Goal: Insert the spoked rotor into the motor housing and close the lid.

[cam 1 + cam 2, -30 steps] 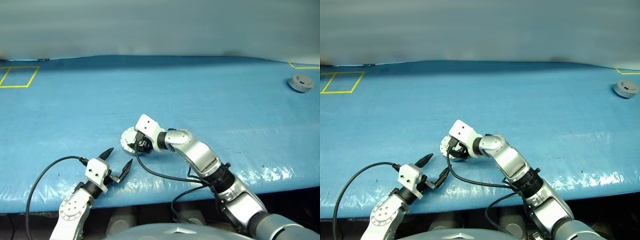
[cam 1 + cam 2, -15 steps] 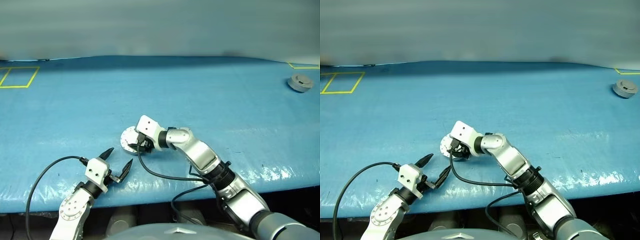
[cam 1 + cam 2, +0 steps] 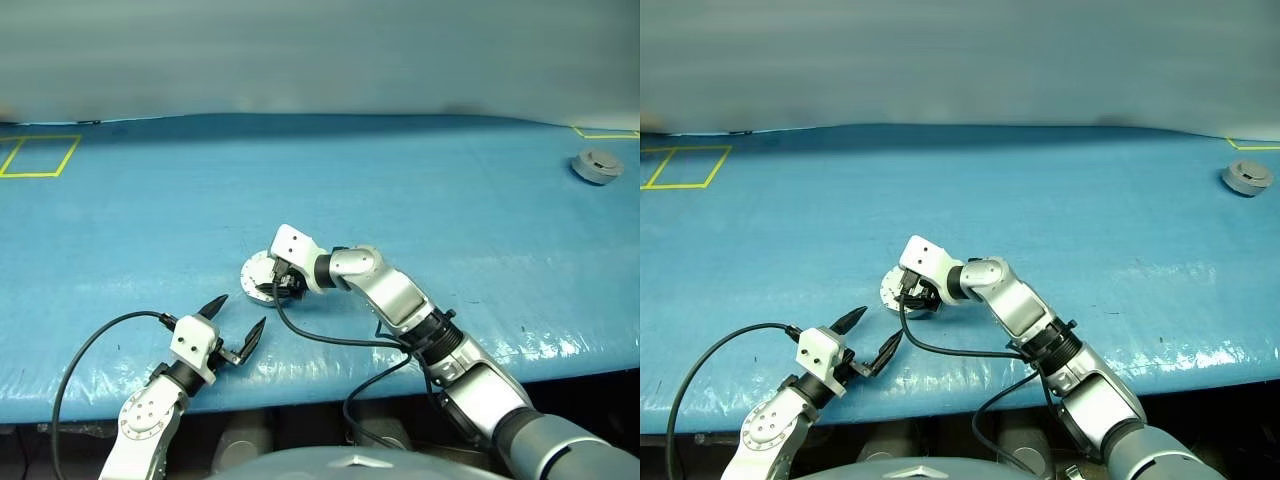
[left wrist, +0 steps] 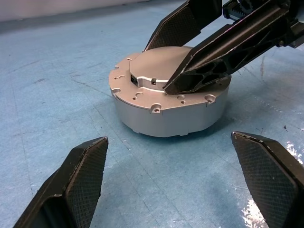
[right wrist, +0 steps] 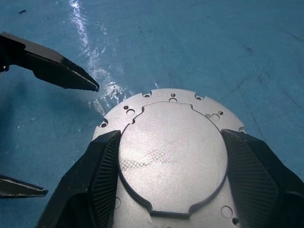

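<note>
We see a round, matt silver metal motor housing point(image 4: 170, 97) with a smooth, faintly scuffed top plate, resting on a wrinkled blue plastic table cover point(image 3: 420, 190) that glints glossy. The black plastic fingers point(image 4: 76, 180) carry finely cross-hatched pads.

Both arms are built of rounded silver-grey metal segments with black joint rings, each ending in a white boxy wrist block marked with small dark screw holes. From each block rise the left gripper point(image 3: 232, 324) and right gripper point(image 3: 281, 288) as two black, tapered, pointed fingers point(image 4: 78, 183) with a fine cross-hatched texture on their inner pads. Behind the jaws, a black cable loops out from each wrist block and trails back along the arm.
</note>
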Tool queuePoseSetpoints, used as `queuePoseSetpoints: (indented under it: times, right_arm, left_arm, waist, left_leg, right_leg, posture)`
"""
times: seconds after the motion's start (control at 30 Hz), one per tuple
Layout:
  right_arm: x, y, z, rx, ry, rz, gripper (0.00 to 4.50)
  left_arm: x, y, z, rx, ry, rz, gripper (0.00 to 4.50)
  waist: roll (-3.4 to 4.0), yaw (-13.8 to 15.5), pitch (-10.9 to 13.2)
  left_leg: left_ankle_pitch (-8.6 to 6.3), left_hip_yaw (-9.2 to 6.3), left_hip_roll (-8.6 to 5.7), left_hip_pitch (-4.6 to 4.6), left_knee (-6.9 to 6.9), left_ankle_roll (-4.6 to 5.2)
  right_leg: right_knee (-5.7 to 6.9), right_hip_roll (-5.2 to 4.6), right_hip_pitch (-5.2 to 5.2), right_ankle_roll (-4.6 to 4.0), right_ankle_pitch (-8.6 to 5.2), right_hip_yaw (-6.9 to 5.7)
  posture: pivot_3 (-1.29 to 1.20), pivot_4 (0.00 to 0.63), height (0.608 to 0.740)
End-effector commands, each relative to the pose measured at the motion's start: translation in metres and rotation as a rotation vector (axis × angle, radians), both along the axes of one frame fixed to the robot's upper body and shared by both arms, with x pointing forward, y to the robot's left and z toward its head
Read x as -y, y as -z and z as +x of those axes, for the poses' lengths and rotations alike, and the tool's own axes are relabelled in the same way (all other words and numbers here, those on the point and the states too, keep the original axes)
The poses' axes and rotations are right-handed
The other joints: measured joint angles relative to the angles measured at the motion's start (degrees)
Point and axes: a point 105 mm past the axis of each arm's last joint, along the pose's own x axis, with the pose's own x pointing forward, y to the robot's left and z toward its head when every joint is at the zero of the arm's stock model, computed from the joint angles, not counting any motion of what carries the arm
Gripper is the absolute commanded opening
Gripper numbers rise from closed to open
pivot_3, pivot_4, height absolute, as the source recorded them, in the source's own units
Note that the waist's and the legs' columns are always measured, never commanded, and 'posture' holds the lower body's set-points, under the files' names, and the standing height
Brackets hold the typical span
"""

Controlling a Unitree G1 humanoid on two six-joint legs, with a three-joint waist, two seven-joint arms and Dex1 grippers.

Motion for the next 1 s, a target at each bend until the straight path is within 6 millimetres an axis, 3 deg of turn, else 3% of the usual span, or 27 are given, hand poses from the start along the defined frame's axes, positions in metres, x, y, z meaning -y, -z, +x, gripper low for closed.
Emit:
queuePoseSetpoints:
  times: [0.03,0.13,0.23,0.3,0.43,0.7,0.87,1.0]
  right_arm:
    - [0.019,0.03,0.0,-0.075,0.053,-0.139,3.03]
    - [0.019,0.03,-0.002,-0.083,0.052,-0.135,3.03]
    - [0.019,0.031,-0.003,-0.08,0.054,-0.137,3.03]
    - [0.019,0.031,-0.002,-0.08,0.06,-0.135,3.03]
    - [0.018,0.03,-0.001,-0.084,0.068,-0.125,3.03]
    - [0.017,0.031,0.0,-0.093,0.079,-0.116,3.03]
    - [0.017,0.032,0.001,-0.093,0.083,-0.115,3.03]
    - [0.015,0.031,0.002,-0.09,0.082,-0.112,3.03]
  left_arm:
    - [0.0,-0.012,0.001,0.042,0.004,-0.006,4.5]
    - [-0.009,-0.025,0.004,0.058,-0.016,-0.028,4.5]
    - [-0.016,-0.047,0.011,0.054,-0.044,-0.167,4.5]
    - [-0.023,-0.064,0.014,0.064,-0.016,-0.173,4.13]
    - [-0.039,-0.083,0.025,0.049,-0.062,-0.179,2.93]
    - [-0.044,-0.08,0.055,-0.127,-0.181,-0.343,0.17]
    - [-0.034,-0.062,0.068,-0.391,-0.196,-0.245,0.04]
    - [-0.014,-0.073,0.068,-0.482,-0.032,-0.459,0.04]
  waist:
    - [0.01,0.02,-0.02]
    - [0.0,0.08,-0.02]
    - [0.0,0.26,-0.02]
    - [-0.03,0.3,-0.03]
    - [-0.01,0.28,-0.04]
    - [-0.08,0.31,-0.05]
    - [-0.14,0.27,-0.03]
    - [-0.14,-0.14,-0.02]
  left_leg:
    - [0.0,0.0,0.0,0.0,0.0,0.0]
    - [0.0,0.0,-0.01,0.0,-0.03,0.0]
    - [0.0,-0.02,0.0,-0.03,-0.04,0.0]
    - [0.0,-0.01,0.0,-0.02,-0.04,0.0]
    - [0.0,-0.01,0.0,-0.01,-0.05,0.0]
    - [0.01,-0.02,-0.03,0.13,-0.05,-0.02]
    - [0.01,-0.15,-0.32,0.56,-0.15,-0.03]
    - [0.02,-0.19,-0.34,0.59,-0.19,-0.04]
  right_leg:
    - [0.0,0.0,0.0,0.0,0.0,0.0]
    - [-0.02,-0.02,-0.01,0.0,0.0,0.0]
    - [-0.03,-0.03,-0.02,0.0,0.0,-0.01]
    - [-0.03,-0.04,-0.02,0.0,0.0,-0.01]
    - [-0.03,-0.01,-0.01,0.0,-0.01,-0.01]
    - [-0.03,0.02,0.16,0.06,0.03,0.0]
    - [-0.06,0.07,0.6,0.02,-0.02,-0.02]
    - [-0.07,0.08,0.61,0.09,0.0,-0.04]
  posture:
    - [0.0,0.15,0.74]
    - [0.0,0.15,0.74]
    - [0.0,0.15,0.74]
    - [0.0,0.15,0.74]
    - [0.0,0.15,0.74]
    - [0.0,0.15,0.74]
    - [0.0,0.15,0.74]
    - [0.0,0.15,0.74]
